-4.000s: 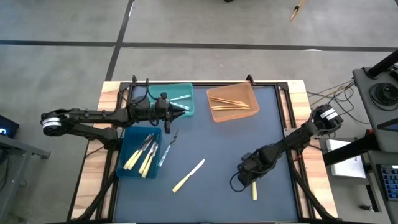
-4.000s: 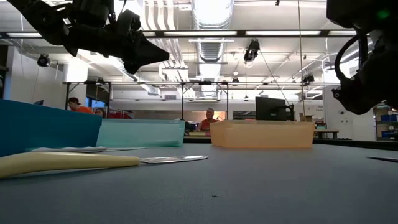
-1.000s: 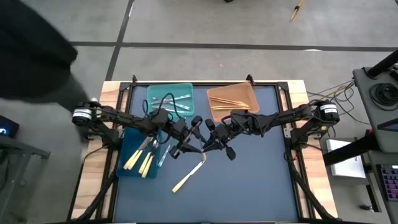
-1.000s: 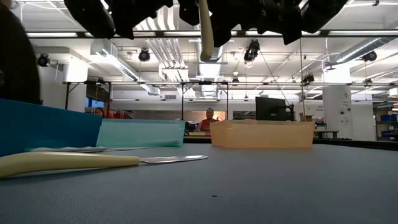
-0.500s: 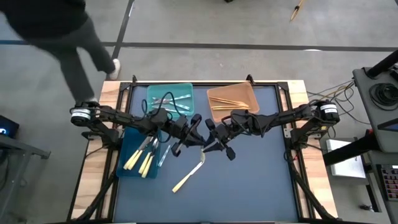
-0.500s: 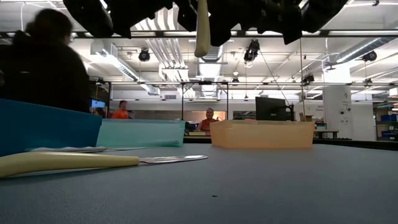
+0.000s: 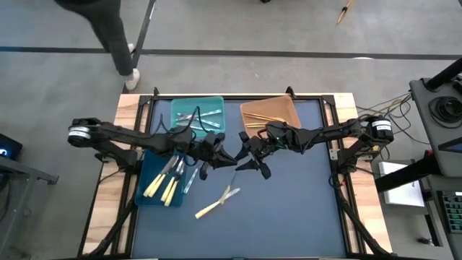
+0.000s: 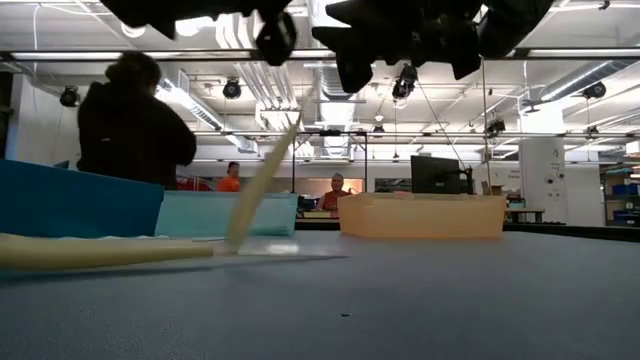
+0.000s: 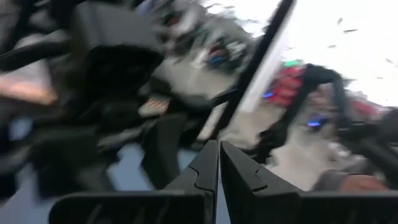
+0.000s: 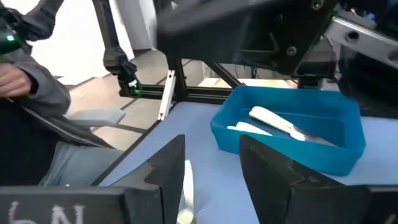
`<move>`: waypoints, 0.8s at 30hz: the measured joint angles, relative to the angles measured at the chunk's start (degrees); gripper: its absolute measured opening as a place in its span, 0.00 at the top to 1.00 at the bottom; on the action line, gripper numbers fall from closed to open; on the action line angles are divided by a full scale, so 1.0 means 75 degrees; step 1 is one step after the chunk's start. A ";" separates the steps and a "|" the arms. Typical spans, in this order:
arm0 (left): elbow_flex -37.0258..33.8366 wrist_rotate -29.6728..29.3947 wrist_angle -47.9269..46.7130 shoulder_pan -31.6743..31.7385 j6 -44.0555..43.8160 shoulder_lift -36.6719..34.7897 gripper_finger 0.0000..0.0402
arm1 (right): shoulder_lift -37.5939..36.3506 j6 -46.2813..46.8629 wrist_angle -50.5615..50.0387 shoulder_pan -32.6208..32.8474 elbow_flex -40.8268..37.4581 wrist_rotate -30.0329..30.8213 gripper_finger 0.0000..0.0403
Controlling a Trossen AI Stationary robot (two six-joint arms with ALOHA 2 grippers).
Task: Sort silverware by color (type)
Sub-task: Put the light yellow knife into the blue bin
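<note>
- left gripper [image 7: 216, 157] is over the middle of the dark table mat [image 7: 289, 209], its two fingers [image 9: 211, 171] pressed together with nothing between them.
- right gripper [image 7: 245, 160] sits just beside it, tip to tip, its fingers [image 10: 168, 165] standing apart and empty.
- a pale yellow utensil [image 7: 231, 192] is just below the two grippers; in the low view it stands tilted on the mat, its top end free of both grippers.
- a pale yellow knife [image 7: 207, 209] lies flat on the mat, and the tilted piece crosses or touches it.
- the blue bin [image 7: 150, 173] at the left side of the mat holds several pale yellow and grey pieces [image 7: 170, 180].
- a silvery grey piece [image 7: 190, 180] lies just beside the blue bin's wall.
- the teal bin [image 7: 216, 108] at the far edge holds silvery pieces [image 7: 195, 115].
- the orange bin [image 7: 292, 119] next to it holds orange-tan pieces [image 7: 267, 119].
- a person [image 8: 130, 125] stands beyond the table's far left corner.
</note>
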 joint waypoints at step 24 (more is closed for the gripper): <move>0.1195 -0.3467 -0.6516 -0.1816 -0.1680 -0.0092 1.00 | -0.1496 0.0479 -0.5910 -0.0119 0.0035 0.1688 0.67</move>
